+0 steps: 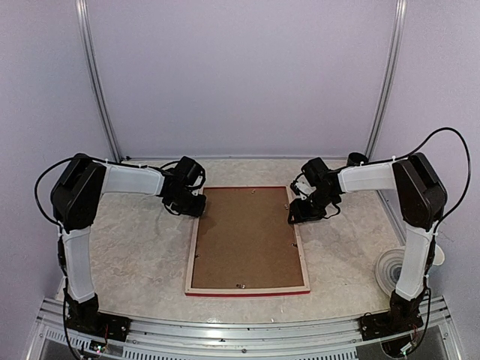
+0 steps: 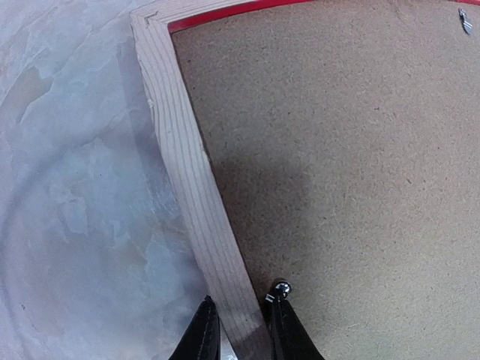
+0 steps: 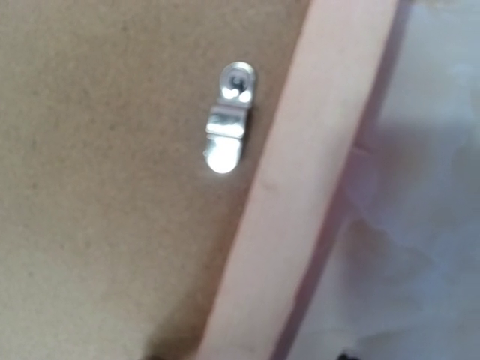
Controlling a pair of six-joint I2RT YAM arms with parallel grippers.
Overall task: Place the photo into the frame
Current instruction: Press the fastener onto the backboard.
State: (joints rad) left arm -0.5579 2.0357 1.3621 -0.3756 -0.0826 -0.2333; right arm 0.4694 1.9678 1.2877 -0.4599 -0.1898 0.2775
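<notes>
The frame [image 1: 247, 289] lies face down in the middle of the table, its pale wooden back up and a red edge showing. A brown hardboard backing panel [image 1: 247, 236] fills it. The photo is hidden. My left gripper [image 1: 196, 208] is at the frame's far left corner. In the left wrist view, my left gripper [image 2: 240, 330] has its black fingers [image 2: 202, 334] closed on either side of the left rail [image 2: 187, 165]. My right gripper [image 1: 298, 214] is over the right rail [image 3: 300, 195]. Only its dark tips show at the bottom edge of the right wrist view, one on each side of the rail.
A small metal turn clip [image 3: 230, 116] sits on the backing panel beside the right rail, and another [image 2: 465, 21] shows near the far rail. A pale round object [image 1: 394, 270] lies at the table's right edge by the right arm. Purple walls enclose the table.
</notes>
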